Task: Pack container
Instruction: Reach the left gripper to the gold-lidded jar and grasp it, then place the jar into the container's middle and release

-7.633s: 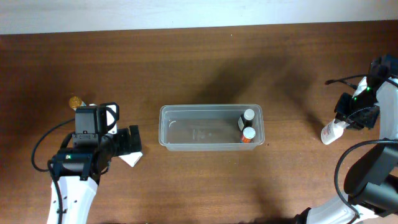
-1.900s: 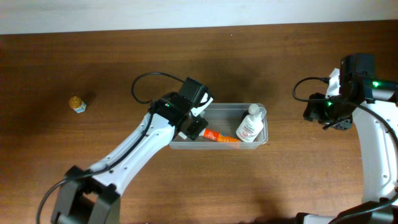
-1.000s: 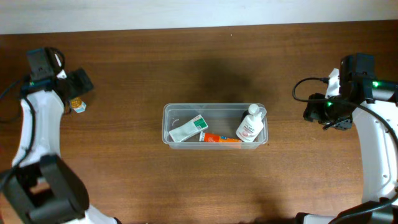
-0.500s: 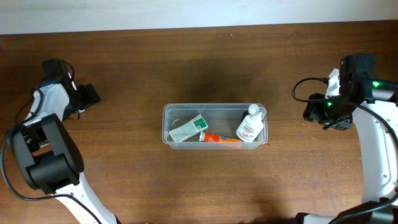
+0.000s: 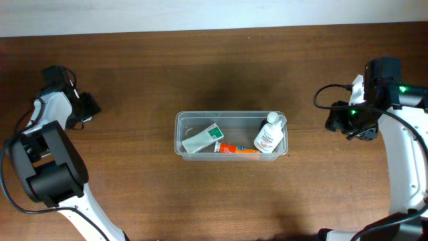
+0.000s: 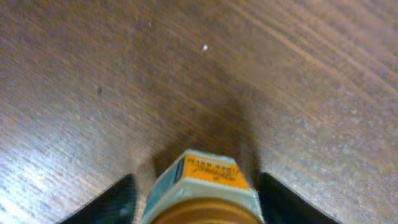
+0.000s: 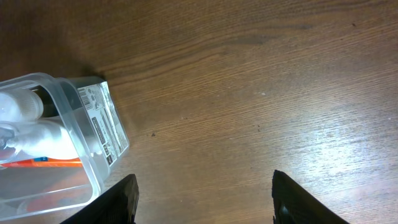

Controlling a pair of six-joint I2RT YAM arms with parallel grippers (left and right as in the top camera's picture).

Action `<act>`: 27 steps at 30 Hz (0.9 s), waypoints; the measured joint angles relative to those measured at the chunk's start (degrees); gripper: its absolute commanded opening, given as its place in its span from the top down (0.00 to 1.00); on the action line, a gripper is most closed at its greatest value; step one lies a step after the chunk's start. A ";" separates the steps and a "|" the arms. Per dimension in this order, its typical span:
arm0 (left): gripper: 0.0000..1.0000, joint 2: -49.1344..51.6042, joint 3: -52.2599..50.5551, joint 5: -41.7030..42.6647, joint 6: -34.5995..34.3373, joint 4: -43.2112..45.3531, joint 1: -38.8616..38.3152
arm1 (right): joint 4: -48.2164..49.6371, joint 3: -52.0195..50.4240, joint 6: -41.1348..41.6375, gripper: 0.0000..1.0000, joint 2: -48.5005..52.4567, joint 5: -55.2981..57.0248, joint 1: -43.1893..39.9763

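Observation:
The container [image 5: 231,115], a clear plastic tub, stands mid-table and holds a green-and-white box [image 5: 200,138], an orange tube [image 5: 237,148] and a white bottle [image 5: 269,136]. Far left, my left gripper [image 5: 85,107] covers a small jar. In the left wrist view that jar [image 6: 208,180], with its orange label and amber lid, sits between my left gripper [image 6: 198,208] fingers, which are still closing in on both its sides. At the right my right gripper [image 5: 342,122] hovers open and empty. Its wrist view shows the right gripper [image 7: 204,199] beside the container's end [image 7: 93,118].
The table is dark brown wood [image 5: 214,201]. A pale wall strip [image 5: 200,13] runs along the far edge. The right arm's cable [image 5: 331,90] loops above the table near the right gripper.
My left gripper has settled over the small jar at the far left and its jaws have narrowed around it. The right arm and the container's contents have also moved.

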 measured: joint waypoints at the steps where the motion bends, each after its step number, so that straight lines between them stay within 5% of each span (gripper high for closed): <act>1: 0.54 0.00 0.02 -0.02 -0.15 -0.15 0.00 | 0.00 -0.02 0.02 0.39 0.07 0.00 0.00; 5: 0.69 0.00 0.22 0.00 -0.24 -1.29 0.00 | 0.00 0.00 -0.15 0.39 0.11 0.00 0.00; 11: 0.70 -1.11 0.31 0.37 -0.26 -2.19 -0.13 | -0.04 -0.02 -0.15 0.39 0.11 0.00 0.00; 16: 0.70 -12.85 0.24 4.90 -0.28 -3.85 -3.87 | -0.13 -0.02 -0.15 0.39 0.13 0.00 0.00; 21: 0.70 -26.14 0.81 7.85 1.29 -10.27 -18.84 | -0.09 -0.02 -0.13 0.39 0.17 0.00 0.00; 27: 0.69 -26.53 0.44 9.09 4.94 -19.32 -39.50 | 0.13 -0.02 -0.15 0.39 0.20 -0.02 0.00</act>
